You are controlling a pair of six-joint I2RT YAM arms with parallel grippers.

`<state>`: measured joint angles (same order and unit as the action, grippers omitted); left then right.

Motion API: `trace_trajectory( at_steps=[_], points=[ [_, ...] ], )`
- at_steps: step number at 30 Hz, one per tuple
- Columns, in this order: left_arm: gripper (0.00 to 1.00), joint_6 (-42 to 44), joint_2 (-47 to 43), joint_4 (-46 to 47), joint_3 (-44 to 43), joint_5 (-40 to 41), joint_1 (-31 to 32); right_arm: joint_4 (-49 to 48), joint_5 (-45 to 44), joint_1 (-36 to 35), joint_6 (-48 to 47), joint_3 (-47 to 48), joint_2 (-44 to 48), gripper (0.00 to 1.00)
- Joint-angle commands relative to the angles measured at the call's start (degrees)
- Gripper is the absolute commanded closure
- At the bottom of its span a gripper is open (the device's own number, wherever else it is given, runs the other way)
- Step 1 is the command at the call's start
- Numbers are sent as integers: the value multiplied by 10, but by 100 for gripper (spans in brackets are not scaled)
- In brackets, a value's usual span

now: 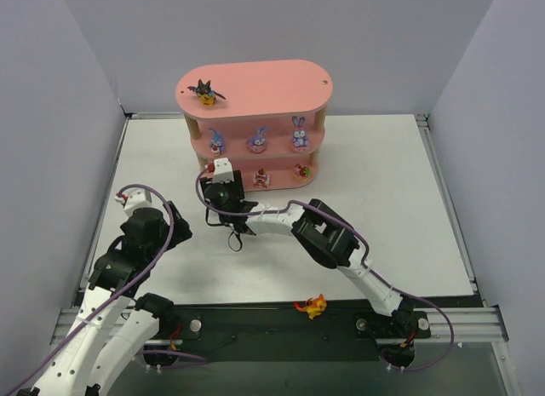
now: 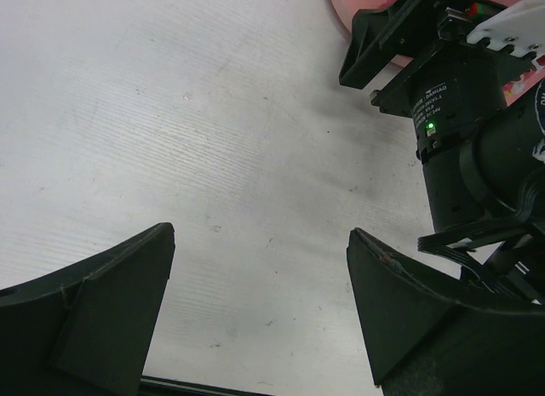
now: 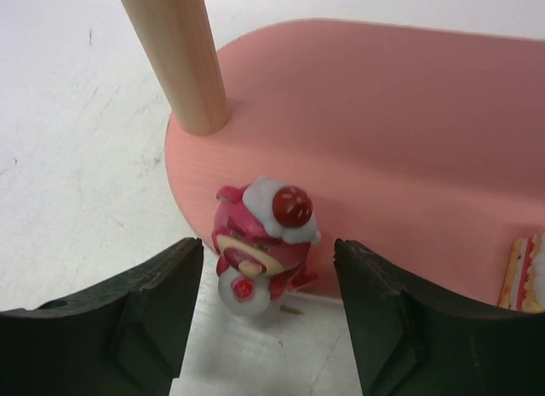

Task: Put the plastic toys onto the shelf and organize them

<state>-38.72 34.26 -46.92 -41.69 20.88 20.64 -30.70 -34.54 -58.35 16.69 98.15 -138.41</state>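
A flat white rectangular tabletop point(image 1: 383, 209) is enclosed on three sides by plain pale grey-lilac wall panels point(image 1: 281, 30). In the left wrist view, its surface is seen to be finely ribbed and marked by small dark scuffs. A black plate point(image 1: 272, 332) and silver metal rails point(image 1: 460, 324) are seen along its near edge.

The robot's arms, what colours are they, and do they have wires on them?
The left arm and right arm are white tubes joined by chunky black joints. A thin purple-grey cable loops along each. The left tool and right tool each have two wide black fingers. The right arm's black wrist has small white lettering and a tiny green light.
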Motion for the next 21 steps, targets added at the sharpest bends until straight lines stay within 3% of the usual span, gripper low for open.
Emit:
trace_trajectory(
  at_steps=[1,8,15,21],
  points=[
    [7,-2,-3,4,-20,14,3,-37,-17,-12,-21,-30,27,33],
    [7,-8,-12,0,-20,25,3,-93,-50,-37,-55,-78,64,23],
    [7,-10,-29,5,-14,28,4,-123,-65,-59,-61,-140,109,20],
    [7,-8,-40,12,-8,26,4,-103,-93,-103,-61,-228,200,19]
  ],
)
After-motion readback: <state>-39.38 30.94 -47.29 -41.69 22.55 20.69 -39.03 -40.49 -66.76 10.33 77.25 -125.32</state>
